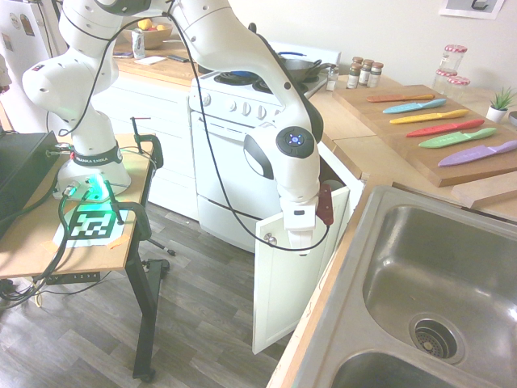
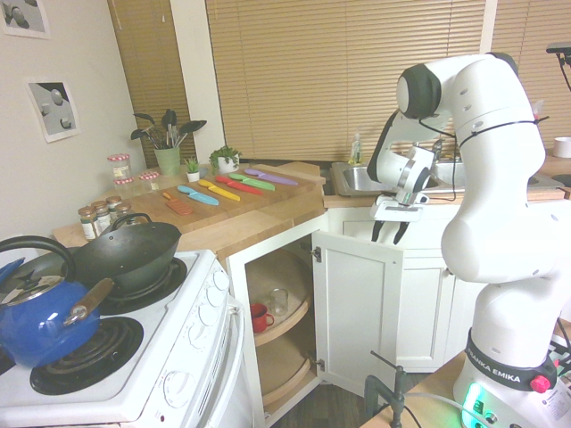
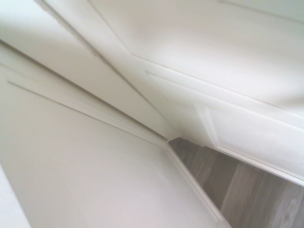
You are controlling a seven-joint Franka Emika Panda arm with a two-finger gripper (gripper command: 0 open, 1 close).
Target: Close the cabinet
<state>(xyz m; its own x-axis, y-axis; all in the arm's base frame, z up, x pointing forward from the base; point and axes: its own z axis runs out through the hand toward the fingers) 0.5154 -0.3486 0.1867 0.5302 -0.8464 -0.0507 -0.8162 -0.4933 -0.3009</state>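
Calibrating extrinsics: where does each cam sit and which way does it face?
First exterior: above the sink, facing the oven; arm and base show, pincer at the door top.
Second exterior: over the stove, facing the open cabinet; arm comes from the right, pincer open.
Wrist: close on white door panels and floor; no body.
Both exteriors share door, knives, arm.

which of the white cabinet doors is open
The corner cabinet door just right of the oven, directly under the gripper. It stands swung out, showing round shelves inside; the doors under the sink sit flush.
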